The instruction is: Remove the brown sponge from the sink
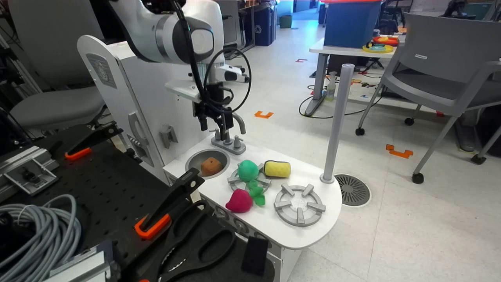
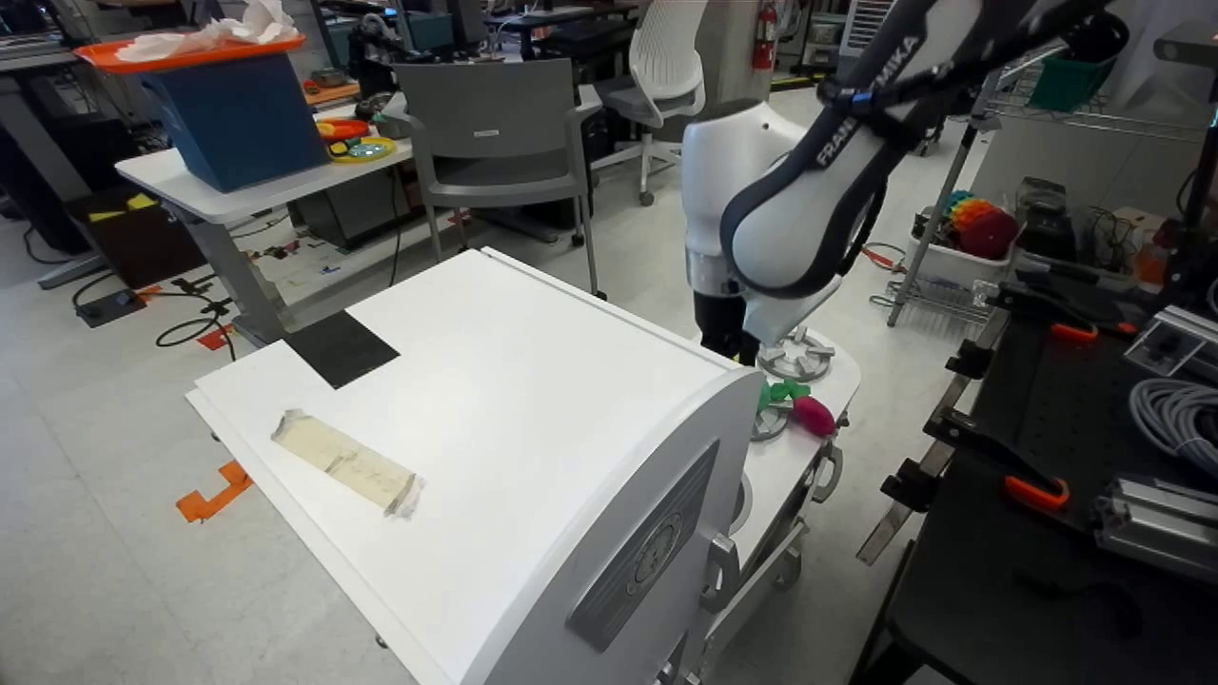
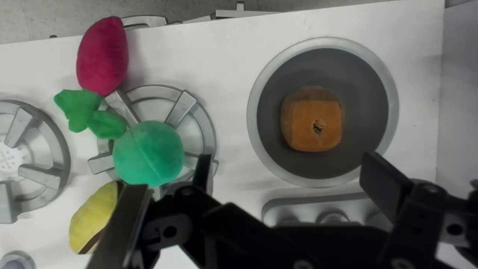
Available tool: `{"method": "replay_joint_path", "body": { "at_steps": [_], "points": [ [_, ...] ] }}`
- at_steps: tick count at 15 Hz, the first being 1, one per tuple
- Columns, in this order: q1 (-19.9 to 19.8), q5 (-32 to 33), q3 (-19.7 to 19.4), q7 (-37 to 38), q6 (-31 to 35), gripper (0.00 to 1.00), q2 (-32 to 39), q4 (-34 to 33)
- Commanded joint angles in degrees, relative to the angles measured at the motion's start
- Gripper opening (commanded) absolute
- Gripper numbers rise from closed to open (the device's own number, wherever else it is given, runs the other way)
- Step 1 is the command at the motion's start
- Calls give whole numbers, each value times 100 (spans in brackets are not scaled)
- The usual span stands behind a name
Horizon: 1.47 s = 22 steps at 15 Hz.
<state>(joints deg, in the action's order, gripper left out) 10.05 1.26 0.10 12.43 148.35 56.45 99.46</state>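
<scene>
The brown sponge [image 1: 211, 167], a small tan-brown rounded lump with a dark mark on top, lies inside the round grey sink [image 1: 191, 159] in an exterior view. In the wrist view the sponge [image 3: 315, 123] sits near the middle of the sink [image 3: 393, 108], touching no finger. My gripper [image 1: 214, 128] points down near the curved faucet [image 1: 240, 122], above the counter. In the wrist view my gripper [image 3: 285, 158] is open and empty, its fingers wide apart. In an exterior view the gripper [image 2: 731, 342] is partly hidden, the sink's edge [image 2: 742, 504] barely shows, and the sponge is hidden.
A green ball [image 1: 248, 170] rests on a burner grate beside the sink. A yellow block [image 1: 277, 169] and a magenta toy [image 1: 239, 201] lie near it. A second grate [image 1: 300, 205] and a grey post [image 1: 338, 121] stand further along. A tall white cabinet [image 2: 533, 381] borders the sink.
</scene>
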Motion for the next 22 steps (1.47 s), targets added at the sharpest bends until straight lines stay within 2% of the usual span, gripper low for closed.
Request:
{"method": "replay_joint_path", "body": {
  "at_steps": [1, 8, 16, 22],
  "points": [
    [224, 194, -144, -121, 85, 100, 883, -809],
    [447, 467, -233, -400, 93, 100, 1980, -1747],
    [632, 562, -117, -823, 340, 100, 2447, -2237],
    [658, 560, -163, -949, 234, 100, 2959, -2967]
  ]
}}
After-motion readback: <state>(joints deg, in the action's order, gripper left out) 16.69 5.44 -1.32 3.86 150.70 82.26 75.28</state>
